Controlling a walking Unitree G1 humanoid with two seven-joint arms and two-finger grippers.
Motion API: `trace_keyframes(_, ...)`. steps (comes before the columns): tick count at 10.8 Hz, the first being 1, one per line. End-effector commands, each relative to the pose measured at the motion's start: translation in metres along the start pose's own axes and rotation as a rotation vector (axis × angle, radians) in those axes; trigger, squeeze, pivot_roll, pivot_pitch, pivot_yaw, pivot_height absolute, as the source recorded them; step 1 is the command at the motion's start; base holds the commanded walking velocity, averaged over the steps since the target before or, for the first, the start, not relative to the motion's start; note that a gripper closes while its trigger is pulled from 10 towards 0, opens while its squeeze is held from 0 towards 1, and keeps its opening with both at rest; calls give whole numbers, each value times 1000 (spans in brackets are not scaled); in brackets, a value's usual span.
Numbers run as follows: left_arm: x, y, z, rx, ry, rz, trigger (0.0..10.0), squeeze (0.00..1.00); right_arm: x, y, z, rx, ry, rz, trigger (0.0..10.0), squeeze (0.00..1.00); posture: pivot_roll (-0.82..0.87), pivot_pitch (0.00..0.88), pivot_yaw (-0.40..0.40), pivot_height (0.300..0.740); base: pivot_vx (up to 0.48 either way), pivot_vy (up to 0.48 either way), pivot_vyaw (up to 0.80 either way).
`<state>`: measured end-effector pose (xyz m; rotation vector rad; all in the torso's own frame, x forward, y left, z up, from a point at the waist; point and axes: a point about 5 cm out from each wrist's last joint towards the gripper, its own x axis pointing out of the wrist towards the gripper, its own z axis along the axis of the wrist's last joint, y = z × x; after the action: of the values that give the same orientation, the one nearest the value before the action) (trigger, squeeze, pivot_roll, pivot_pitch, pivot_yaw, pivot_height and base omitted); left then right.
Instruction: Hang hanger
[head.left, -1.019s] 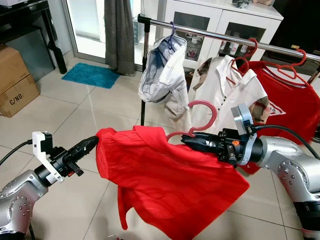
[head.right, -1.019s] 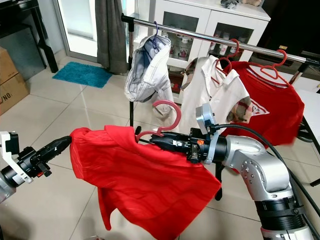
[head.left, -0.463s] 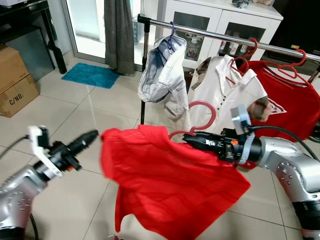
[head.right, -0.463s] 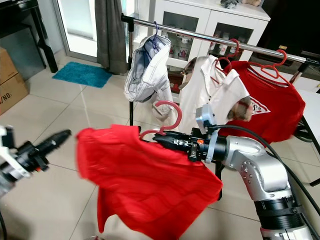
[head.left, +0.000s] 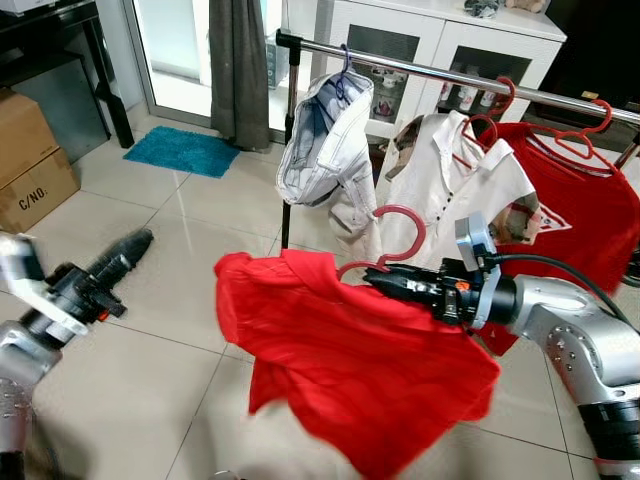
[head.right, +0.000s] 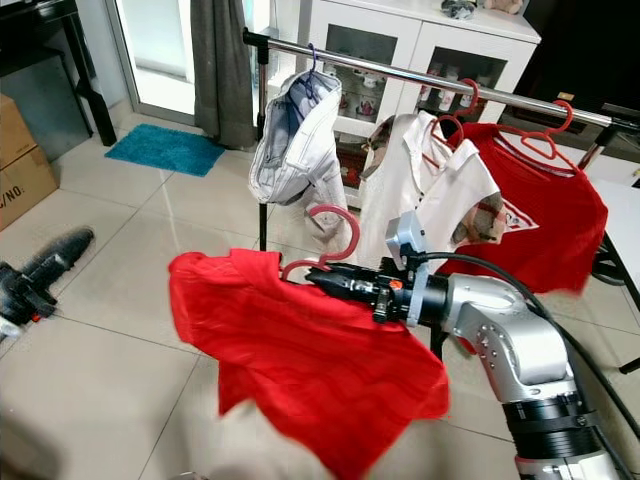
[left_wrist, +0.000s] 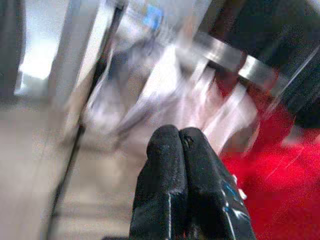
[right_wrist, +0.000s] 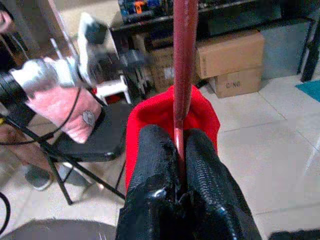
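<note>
Nearest us, our right hand (head.left: 385, 283) was clamped on the neck of the red hanger (head.left: 395, 236), just below its hook, carrying a red shirt (head.left: 350, 370) in mid-air above the tiled floor (head.left: 180, 230). We judged the load light but floppy and liable to swing, so that stiff neck was the right hold. Our left hand (head.left: 135, 243), fingers pressed together and empty, hung apart. Beyond stood the clothes rail (head.left: 420, 68), its bar free between the grey garment (head.left: 325, 145) and the white shirt (head.left: 450, 175).

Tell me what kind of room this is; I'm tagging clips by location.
Most likely a room in a home used for laundry: a clothes rail hung with shirts, a white glass-door cabinet behind it, tiled floor with a blue mat.
</note>
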<state>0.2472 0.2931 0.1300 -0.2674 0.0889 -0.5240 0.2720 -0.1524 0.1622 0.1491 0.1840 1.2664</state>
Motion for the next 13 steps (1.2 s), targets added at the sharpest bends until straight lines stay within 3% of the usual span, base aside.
trace_keyframes(1,5,1,-15,77,93,57,10000,937,-2,2,12,-29,-54,13,0,0,-74,0,-69,740,0,0,0)
trace_keyframes(2,11,1,-22,130,87,101,10000,1000,-2,4,12,-20,-70,18,0,0,-79,0,-65,740,0,0,0)
trace_keyframes(4,30,-15,-24,193,-41,104,10000,1000,-3,8,11,-12,-78,34,0,0,-83,0,-58,740,0,0,0)
trace_keyframes(5,39,-20,-22,268,-115,146,10000,1000,-3,9,12,-12,-86,40,0,0,-85,0,-54,740,0,0,0)
trace_keyframes(6,43,-25,-22,311,-132,153,10000,1000,-4,9,13,-11,-91,42,0,0,-85,0,-53,740,0,0,0)
trace_keyframes(7,51,-35,-30,413,-122,166,10000,1000,-4,10,13,-10,-96,44,0,0,-87,0,-47,740,0,0,0)
trace_keyframes(9,53,-41,-35,475,-178,292,10000,973,-5,11,13,-10,-102,45,0,0,-93,0,-41,740,0,0,0)
trace_keyframes(10,51,-43,-42,431,-180,323,10000,0,-5,11,14,-11,-102,45,0,0,-92,0,-42,740,0,0,0)
trace_keyframes(11,46,-50,-53,373,-165,301,10000,0,-5,8,15,-15,-101,29,0,0,-91,0,-45,740,0,0,0)
trace_keyframes(13,41,-57,-56,358,-168,268,10000,0,1,2,13,-23,-100,-26,0,0,-91,0,-45,740,0,0,0)
